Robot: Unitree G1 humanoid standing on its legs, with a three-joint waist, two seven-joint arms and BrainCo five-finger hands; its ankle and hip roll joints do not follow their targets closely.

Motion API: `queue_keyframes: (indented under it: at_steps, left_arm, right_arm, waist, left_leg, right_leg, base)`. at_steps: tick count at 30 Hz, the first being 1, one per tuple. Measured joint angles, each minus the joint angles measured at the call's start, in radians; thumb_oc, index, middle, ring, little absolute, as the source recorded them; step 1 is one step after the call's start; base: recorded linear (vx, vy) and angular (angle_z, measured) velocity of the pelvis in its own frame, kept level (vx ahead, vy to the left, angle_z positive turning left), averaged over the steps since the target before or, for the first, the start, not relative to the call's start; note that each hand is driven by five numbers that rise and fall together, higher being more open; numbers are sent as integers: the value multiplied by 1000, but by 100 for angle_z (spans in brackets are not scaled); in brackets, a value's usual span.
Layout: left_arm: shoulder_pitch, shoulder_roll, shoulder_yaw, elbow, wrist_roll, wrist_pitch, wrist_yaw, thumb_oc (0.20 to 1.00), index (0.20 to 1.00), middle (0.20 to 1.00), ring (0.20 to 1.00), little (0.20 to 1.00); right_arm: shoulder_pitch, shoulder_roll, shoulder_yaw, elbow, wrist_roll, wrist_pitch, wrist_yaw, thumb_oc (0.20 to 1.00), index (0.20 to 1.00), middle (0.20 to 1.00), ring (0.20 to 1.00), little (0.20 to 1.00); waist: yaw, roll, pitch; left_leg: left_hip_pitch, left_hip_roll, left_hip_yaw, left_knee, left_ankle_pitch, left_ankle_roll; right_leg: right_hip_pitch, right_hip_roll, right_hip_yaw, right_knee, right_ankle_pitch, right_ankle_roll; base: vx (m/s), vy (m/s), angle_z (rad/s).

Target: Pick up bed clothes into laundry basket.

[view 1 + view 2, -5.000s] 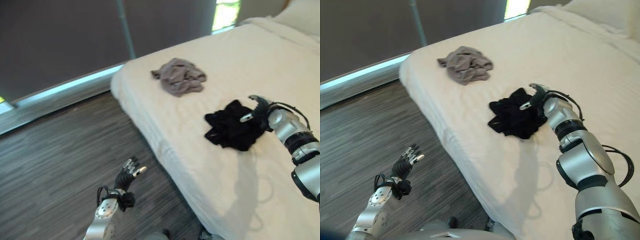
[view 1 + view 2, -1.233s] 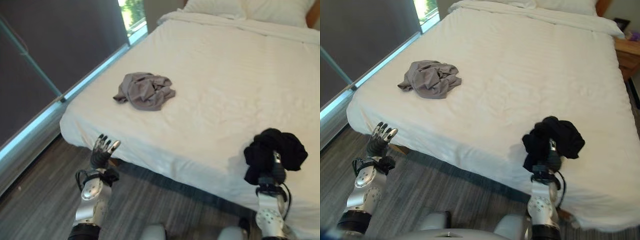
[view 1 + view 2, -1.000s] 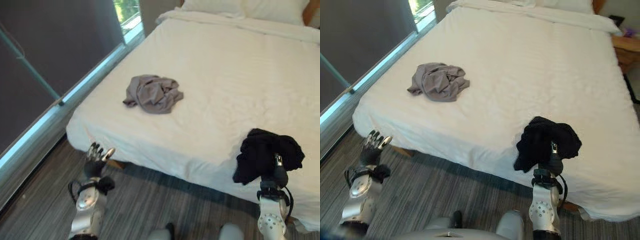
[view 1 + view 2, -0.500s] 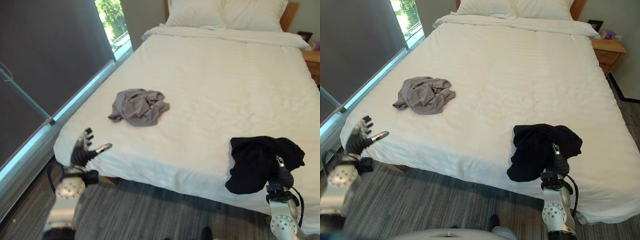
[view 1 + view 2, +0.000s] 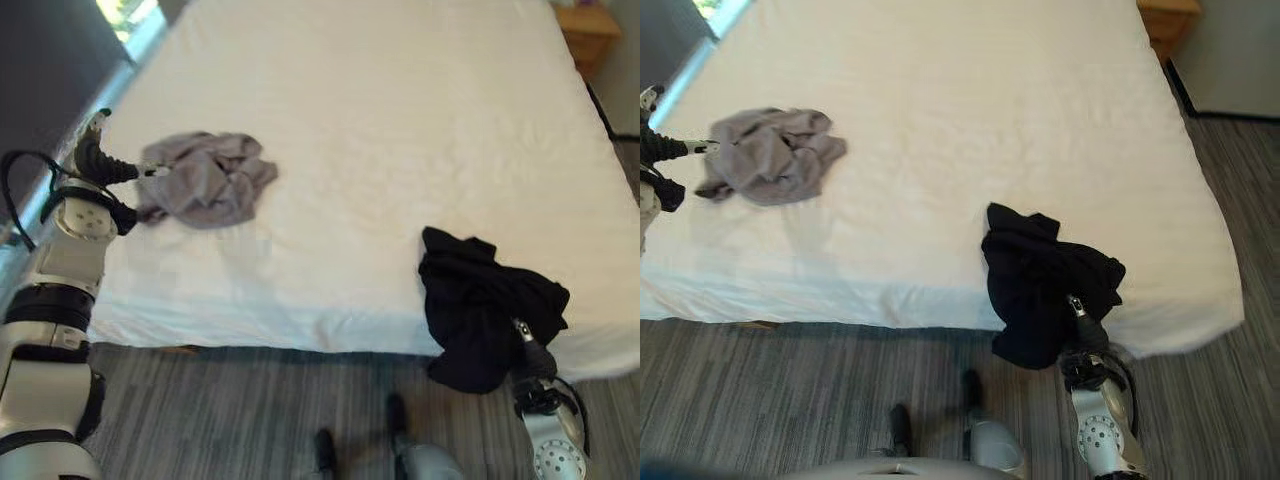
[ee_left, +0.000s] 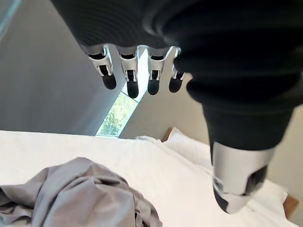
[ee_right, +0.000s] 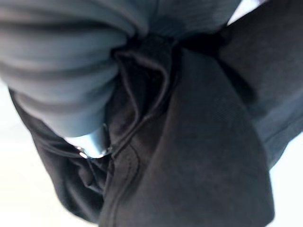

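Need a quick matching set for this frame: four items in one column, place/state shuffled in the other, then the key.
Items:
1. grey garment
2. black garment
3. left hand
4. right hand

States:
A. fingers open, reaching at the bed's left edge
B. lying crumpled on the bed, ungrasped
C. draped over a hand at the bed's near edge
D. closed on dark cloth, at the bed's near right corner

Pairs: 1-B, 2-C, 3-A, 4-D
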Motion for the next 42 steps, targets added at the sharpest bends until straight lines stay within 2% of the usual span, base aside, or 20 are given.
queue_keyframes:
  at_steps: [4,9,10,12,17,21,23,24,25,27,34,40,42]
  left_arm:
    - [-179,8,-108,193,18,5,2,1000,1000,1000,1000,1000]
    - [-291,24,-116,343,21,17,12,1000,1000,1000,1000,1000]
    - [-305,39,-99,350,20,29,27,1000,1000,1000,1000,1000]
    - [-305,41,-99,354,18,29,38,1000,1000,1000,1000,1000]
    - [-331,73,-108,356,0,16,49,1000,1000,1000,1000,1000]
    - [-418,112,-166,373,-23,-3,61,1000,1000,1000,1000,1000]
    - [-446,132,-172,380,-28,-12,61,507,507,507,507,507]
    - [-458,132,-197,388,-28,-18,59,225,225,225,225,225]
    - [-464,130,-205,392,-27,-18,59,200,200,200,200,200]
    - [-515,130,-245,408,-19,-17,62,200,200,200,200,200]
    - [-547,133,-260,408,17,-15,62,200,200,200,200,200]
    - [-544,134,-258,407,20,-16,61,200,200,200,200,200]
    - [-503,131,-205,381,17,-18,58,200,200,200,200,200]
  right_arm:
    - [18,-1,24,0,1,-1,11,200,200,200,200,200]
    - [-1,-14,46,-5,2,-22,17,200,200,200,200,200]
    - [-13,-16,48,3,2,-17,8,200,200,200,200,200]
    - [-13,-20,53,-1,2,-19,3,200,200,200,200,200]
    - [-25,-35,59,-17,2,-57,1,200,200,200,200,200]
    - [-45,-52,59,-37,1,-88,1,200,200,200,200,200]
    - [-65,-55,56,-40,1,-88,-2,200,200,200,200,200]
    - [-70,-55,59,-43,2,-91,-2,200,200,200,200,200]
    - [-71,-55,64,-44,2,-91,0,200,200,200,200,200]
    - [-70,-58,78,-40,2,-95,11,200,200,200,200,200]
    - [-69,-62,94,-39,2,-94,38,200,200,200,200,200]
    - [-70,-80,93,-39,3,-94,39,200,200,200,200,200]
    - [-74,-79,95,-39,3,-94,39,200,200,200,200,200]
  waist:
    - [-18,3,57]
    - [-24,14,136]
    - [-22,17,170]
    - [-22,18,195]
    - [-22,18,238]
    - [-19,14,262]
    - [-18,14,277]
    - [-17,14,281]
    - [-19,13,281]
    - [-23,13,282]
    - [-27,12,282]
    - [-28,9,279]
    - [-29,9,279]
  left_leg:
    - [-75,-3,2,-5,10,-4]
    - [-164,0,16,0,26,-9]
    - [-185,-1,17,0,30,-9]
    - [-198,0,16,0,30,-9]
    - [-274,-4,0,0,35,-7]
    - [-375,-8,-14,1,54,-9]
    - [-398,-8,-18,8,57,-8]
    - [-403,-8,-20,13,57,-9]
    - [-405,-8,-23,14,57,-9]
    - [-426,-8,-32,25,57,-9]
    - [-440,-11,-34,28,64,-11]
    - [-438,-13,-31,31,65,-9]
    - [-425,-12,-31,36,65,-10]
  right_leg:
    - [-78,-1,5,0,1,3]
    - [-172,2,10,1,31,-9]
    - [-192,1,9,1,36,-12]
    - [-204,2,7,1,37,-13]
    - [-276,-4,-2,1,45,-21]
    - [-369,-9,-10,1,55,-24]
    - [-387,-9,-13,1,60,-24]
    - [-390,-9,-13,1,61,-25]
    - [-391,-9,-15,2,62,-26]
    - [-402,-10,-22,1,68,-24]
    - [-415,-12,-19,1,78,-20]
    - [-413,-13,-15,2,81,-19]
    - [-397,-14,-15,2,81,-19]
  base:
    - [-9,7,0]
    - [-31,-1,-7]
    - [-33,9,1]
    - [-41,9,2]
    - [-97,4,8]
    - [-82,-18,11]
    - [-49,-9,6]
    - [-45,0,3]
    - [-47,8,6]
    - [-27,8,9]
    - [-7,2,2]
    - [0,0,0]
    - [0,0,0]
